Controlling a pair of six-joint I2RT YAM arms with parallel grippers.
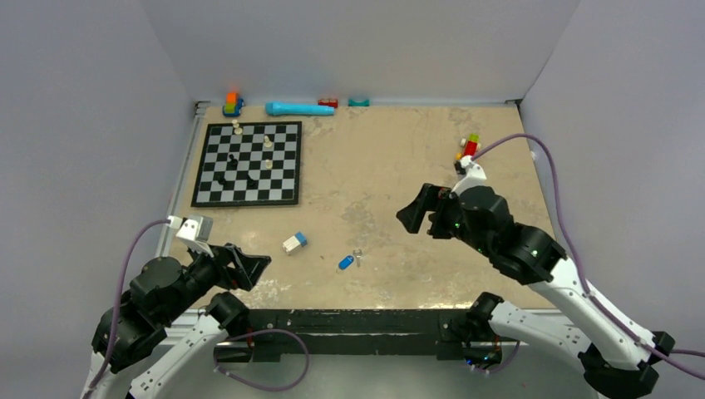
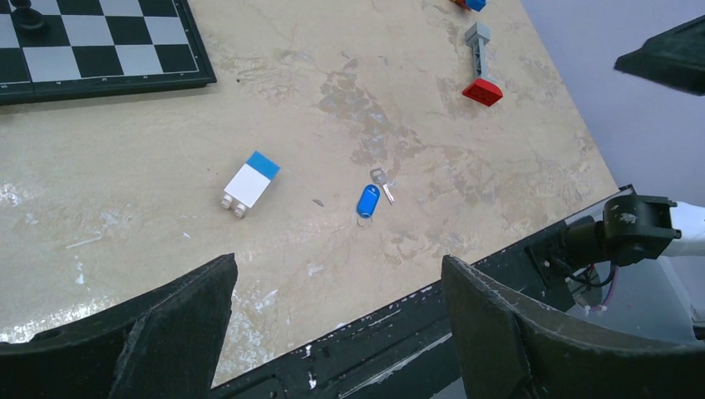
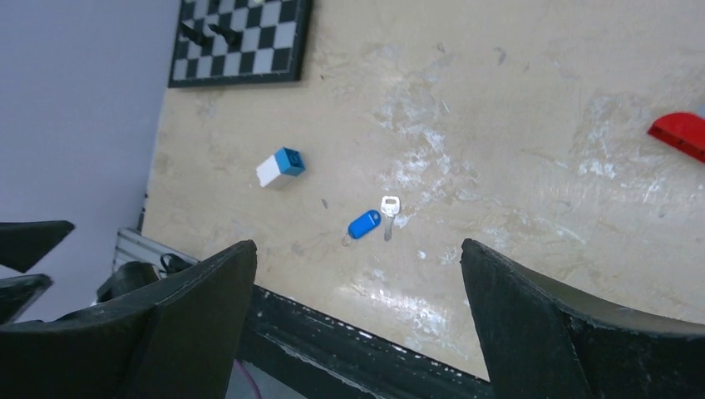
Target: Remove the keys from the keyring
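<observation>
The key and tag lie on the tan table near its front edge. The blue key (image 1: 346, 263) (image 2: 367, 200) (image 3: 364, 224) tag and the pale silver key (image 1: 357, 253) (image 2: 382, 180) (image 3: 389, 208) lie side by side, touching at one end. A small wire ring (image 2: 364, 221) (image 3: 345, 241) shows at the blue key tag's other end. My left gripper (image 1: 258, 270) (image 2: 338, 262) is open and empty, above the front edge to the left of the key and tag. My right gripper (image 1: 420, 220) (image 3: 357, 246) is open and empty, raised to the right of and beyond them.
A white-and-blue block (image 1: 294, 242) (image 2: 249, 184) (image 3: 280, 168) lies left of the key and tag. A chessboard (image 1: 248, 163) with several pieces sits at the back left. Toys (image 1: 298, 109) line the back wall. A small toy (image 1: 468, 150) stands at the right, with a red block (image 2: 482, 90) (image 3: 680, 133).
</observation>
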